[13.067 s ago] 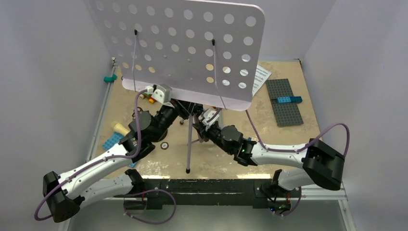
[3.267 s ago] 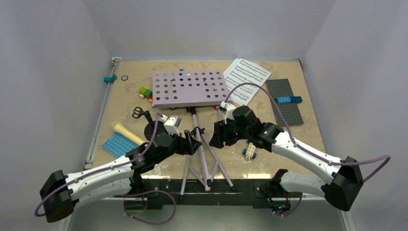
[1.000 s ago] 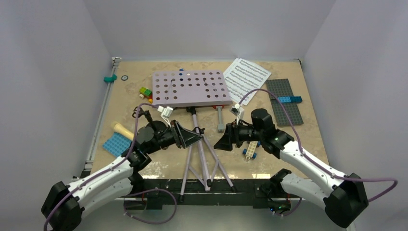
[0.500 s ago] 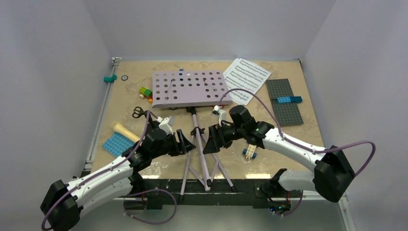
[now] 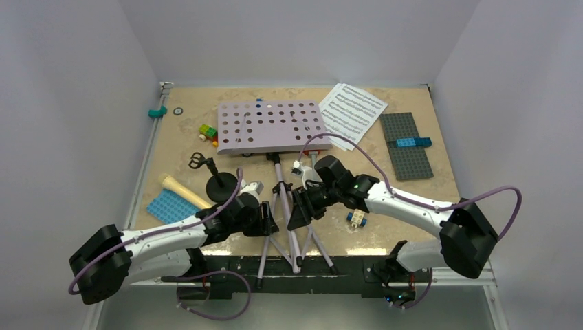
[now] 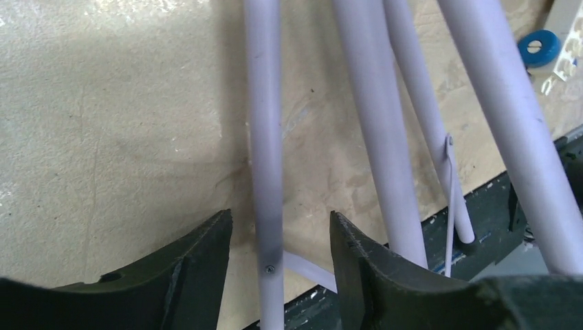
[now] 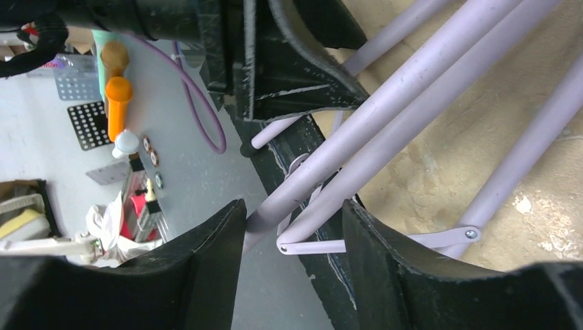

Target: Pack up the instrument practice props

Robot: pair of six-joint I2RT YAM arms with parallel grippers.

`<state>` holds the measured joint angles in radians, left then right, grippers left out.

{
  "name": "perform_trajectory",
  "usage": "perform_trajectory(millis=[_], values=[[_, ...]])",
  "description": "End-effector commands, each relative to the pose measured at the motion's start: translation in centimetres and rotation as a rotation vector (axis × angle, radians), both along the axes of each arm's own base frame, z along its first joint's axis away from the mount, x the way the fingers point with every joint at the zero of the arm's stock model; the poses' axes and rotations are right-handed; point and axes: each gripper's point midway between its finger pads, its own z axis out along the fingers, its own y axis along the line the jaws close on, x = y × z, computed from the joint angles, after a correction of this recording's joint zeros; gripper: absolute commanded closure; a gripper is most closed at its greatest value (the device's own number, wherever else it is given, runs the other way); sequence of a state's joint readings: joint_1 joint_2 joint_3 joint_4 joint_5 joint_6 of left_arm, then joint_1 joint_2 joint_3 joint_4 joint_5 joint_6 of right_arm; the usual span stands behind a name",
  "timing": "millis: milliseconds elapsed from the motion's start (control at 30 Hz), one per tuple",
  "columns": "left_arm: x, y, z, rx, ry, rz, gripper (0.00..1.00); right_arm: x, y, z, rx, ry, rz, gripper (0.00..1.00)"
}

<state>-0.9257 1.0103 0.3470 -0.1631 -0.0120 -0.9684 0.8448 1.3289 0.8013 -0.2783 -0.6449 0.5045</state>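
The lilac music stand lies flat, its perforated desk at the back and its tripod legs reaching over the near table edge. My left gripper is open and straddles the left leg; its jaws do not touch the leg in the left wrist view. My right gripper is open around two legs in the right wrist view. The black mic stand and the cream microphone lie to the left. The sheet music lies at the back right.
A blue studded plate lies front left. A grey plate carrying a blue brick lies right. Coloured bricks sit beside the stand's desk. A white wheeled brick sits near my right arm. The black front rail runs under the legs.
Both grippers have moved nearer the table's front edge and closed in on the stand's legs. My left arm has shifted, uncovering the black mic stand base.
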Motion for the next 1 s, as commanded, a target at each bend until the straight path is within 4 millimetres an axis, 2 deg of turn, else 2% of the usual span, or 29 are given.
perform_trajectory(millis=[0,167,333,433,567,633,700,867,967], values=[[1.3,-0.9,0.7,-0.021,-0.038,0.038,0.44,-0.3,0.2,-0.6,-0.016,-0.018,0.015,0.5],[1.3,-0.9,0.0,-0.018,-0.051,0.03,0.59,-0.4,-0.3,-1.8,-0.037,-0.026,0.002,0.75],[1.9,-2.8,0.4,-0.102,-0.1,-0.022,0.75,-1.4,-0.6,-3.4,-0.049,0.011,0.007,0.81],[2.3,-3.8,0.7,-0.135,-0.131,-0.045,0.82,-1.7,-0.4,-4.0,-0.063,0.031,0.019,0.76],[2.8,-4.3,0.4,-0.119,-0.136,-0.058,0.87,-1.6,-0.1,-4.1,-0.073,0.049,0.015,0.51],[2.5,-4.6,0.2,-0.13,-0.123,-0.073,0.89,-1.4,0.0,-4.0,-0.085,0.046,0.014,0.51],[2.4,-4.7,-0.1,-0.143,-0.123,-0.072,0.93,-1.2,0.0,-4.4,-0.109,0.046,0.013,0.63],[2.4,-5.1,0.5,-0.201,-0.143,-0.075,0.99,-0.6,-0.7,-7.5,-0.193,0.047,-0.017,1.0],[2.7,-5.7,1.6,-0.246,-0.177,-0.082,1.0,-0.5,-0.5,-8.7,-0.207,0.067,-0.039,1.0]])
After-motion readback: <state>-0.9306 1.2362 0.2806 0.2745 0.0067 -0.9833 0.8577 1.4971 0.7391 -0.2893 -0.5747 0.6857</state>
